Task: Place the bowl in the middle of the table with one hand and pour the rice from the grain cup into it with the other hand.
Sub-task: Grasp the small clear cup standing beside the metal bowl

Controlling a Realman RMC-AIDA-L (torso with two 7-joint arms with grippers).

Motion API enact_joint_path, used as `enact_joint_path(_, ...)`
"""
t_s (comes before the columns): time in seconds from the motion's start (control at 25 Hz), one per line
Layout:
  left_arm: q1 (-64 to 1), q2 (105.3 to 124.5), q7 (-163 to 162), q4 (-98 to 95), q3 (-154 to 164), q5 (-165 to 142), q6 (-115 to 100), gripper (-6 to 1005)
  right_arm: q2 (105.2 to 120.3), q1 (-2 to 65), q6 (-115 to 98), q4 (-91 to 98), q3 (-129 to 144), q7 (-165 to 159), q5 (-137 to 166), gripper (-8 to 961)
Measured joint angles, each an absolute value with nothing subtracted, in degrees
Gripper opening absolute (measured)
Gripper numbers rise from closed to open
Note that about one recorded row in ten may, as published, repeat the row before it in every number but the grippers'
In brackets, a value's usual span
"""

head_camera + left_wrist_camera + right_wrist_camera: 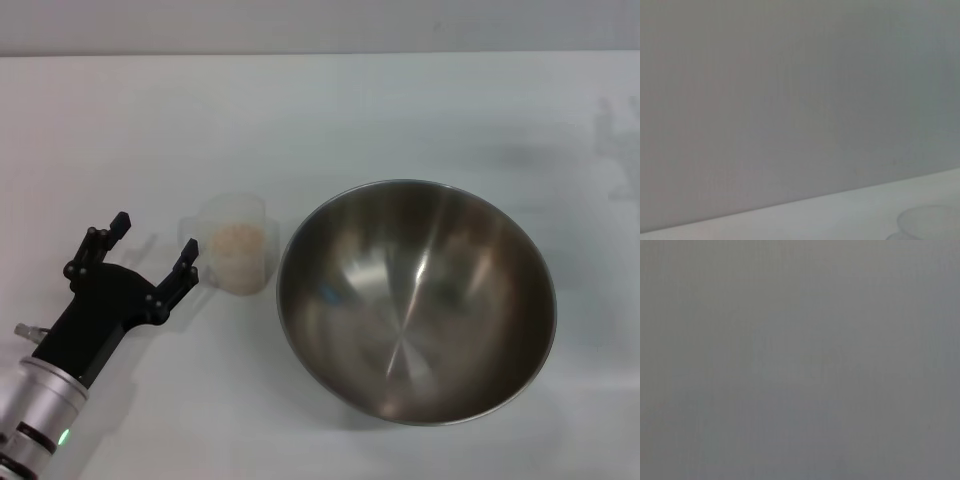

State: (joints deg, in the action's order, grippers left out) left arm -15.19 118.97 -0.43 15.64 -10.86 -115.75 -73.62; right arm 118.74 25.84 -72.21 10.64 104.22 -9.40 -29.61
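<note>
The steel bowl (416,300) stands on the white table (320,110), right of centre, and is empty. The clear grain cup (235,247) stands just left of the bowl with rice (240,245) in it. My left gripper (153,247) is open and empty, just left of the cup, with one fingertip close to the cup's handle side. Part of the cup's rim shows in the left wrist view (932,224). My right gripper is out of view; the right wrist view shows only plain grey.
The table's far edge (320,54) meets a grey wall. Faint marks show at the table's far right (615,140).
</note>
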Motion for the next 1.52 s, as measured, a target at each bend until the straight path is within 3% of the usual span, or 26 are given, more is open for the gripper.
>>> enact_joint_path(1.36,-18.19,119.1,-0.09,16.19,-15.41,-115.66,-67.93,758,118.74,26.79,-69.91,10.55,104.22,-9.43,-29.71,360)
enact_joint_path(1.52,-18.48,119.1,-0.3,16.26,-15.39,-115.71,-67.96,631,118.71,27.02,-69.52,10.47,104.22,-9.42,-29.71,360)
